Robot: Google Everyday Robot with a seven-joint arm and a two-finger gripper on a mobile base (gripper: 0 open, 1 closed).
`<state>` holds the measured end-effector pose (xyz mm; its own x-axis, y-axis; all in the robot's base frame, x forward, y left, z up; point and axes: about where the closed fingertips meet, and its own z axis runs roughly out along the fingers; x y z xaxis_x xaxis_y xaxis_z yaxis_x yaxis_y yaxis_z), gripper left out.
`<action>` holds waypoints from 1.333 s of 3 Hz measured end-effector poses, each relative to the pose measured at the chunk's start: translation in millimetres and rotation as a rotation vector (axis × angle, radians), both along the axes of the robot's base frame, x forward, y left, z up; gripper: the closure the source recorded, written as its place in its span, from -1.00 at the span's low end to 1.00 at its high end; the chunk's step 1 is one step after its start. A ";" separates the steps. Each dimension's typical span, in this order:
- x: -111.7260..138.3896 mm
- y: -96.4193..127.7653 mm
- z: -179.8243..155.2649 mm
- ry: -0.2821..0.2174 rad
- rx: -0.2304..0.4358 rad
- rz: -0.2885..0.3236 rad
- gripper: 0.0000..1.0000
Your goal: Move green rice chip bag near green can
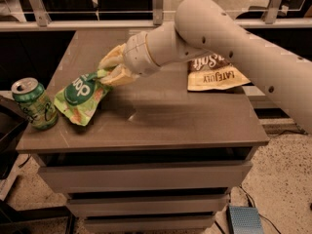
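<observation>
1. My gripper (108,71), left of centre, has its fingers opening to release the top edge of the light-green foil snack bag (80,96).
2. That bag rests on the brown bench (170,116), just beside the small green can (34,104) at left.

Reaches across with the arm (234,38), wrist (141,52) angled down. Got the gripper (108,68) opening to release the top edge of the green rice chip bag (78,94).
</observation>
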<state>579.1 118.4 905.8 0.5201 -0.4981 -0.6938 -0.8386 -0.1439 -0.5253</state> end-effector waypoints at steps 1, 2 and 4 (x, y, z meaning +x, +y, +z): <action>-0.6 1.2 0.0 0.003 -0.002 -0.002 -0.72; 0.1 0.3 0.4 0.003 -0.005 -0.008 -1.00; 46.7 -61.2 4.8 0.027 0.066 -0.162 -1.00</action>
<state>625.8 57.2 910.6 0.4174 -0.5270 -0.7403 -0.8619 0.0285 -0.5063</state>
